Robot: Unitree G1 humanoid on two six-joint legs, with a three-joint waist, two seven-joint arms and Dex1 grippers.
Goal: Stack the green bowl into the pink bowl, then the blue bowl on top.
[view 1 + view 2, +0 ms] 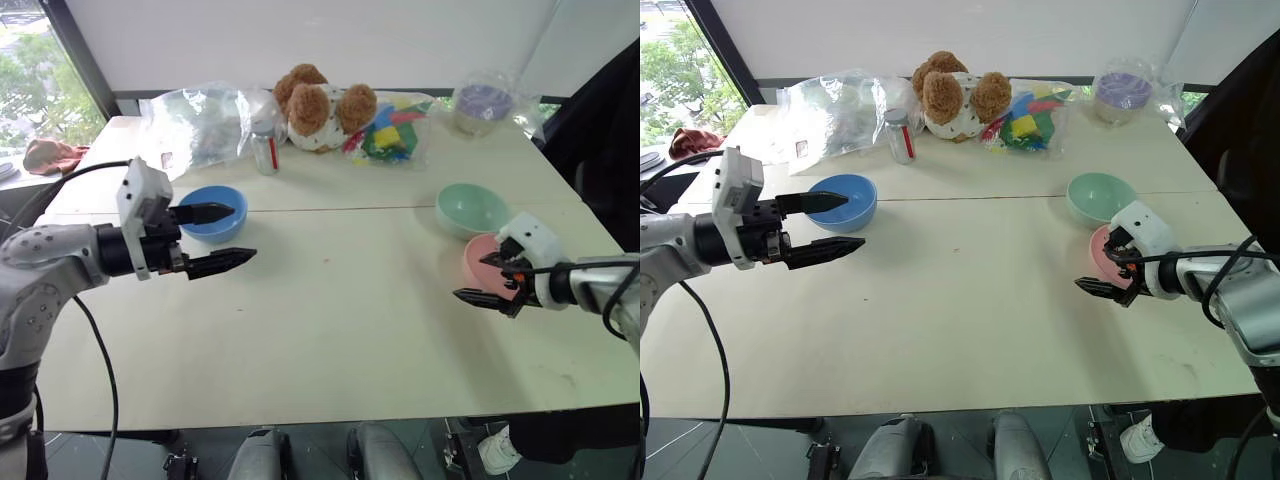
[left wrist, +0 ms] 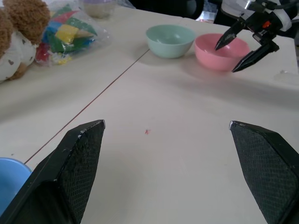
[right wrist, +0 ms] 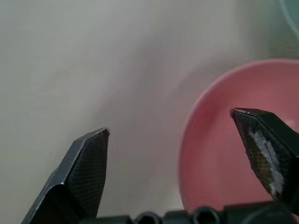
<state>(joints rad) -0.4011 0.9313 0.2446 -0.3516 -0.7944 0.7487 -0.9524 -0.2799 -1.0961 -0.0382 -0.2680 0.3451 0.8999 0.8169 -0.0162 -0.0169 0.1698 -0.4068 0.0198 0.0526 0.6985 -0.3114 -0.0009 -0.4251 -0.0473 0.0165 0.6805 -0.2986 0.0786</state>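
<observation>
My right gripper [image 1: 488, 279] gapes wide and empty, straddling the pink bowl's [image 1: 476, 258] rim at four o'clock on the table [image 1: 330, 330]. The green bowl [image 1: 472, 207] touches it behind. My left gripper [image 1: 226, 236], equally spread, hovers beside the blue bowl [image 1: 210, 205] at ten o'clock.

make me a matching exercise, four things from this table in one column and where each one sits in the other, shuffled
Things:
1. blue bowl
2. green bowl
3. pink bowl
4. purple bowl

Places:
A. wrapped in clear plastic at the far right corner of the table
B. right by the open left gripper
C. under the open right gripper, one fingertip over its hollow and one outside its rim
D. just beyond the pink bowl, on the robot's right side

Pairs: 1-B, 2-D, 3-C, 4-A
</observation>
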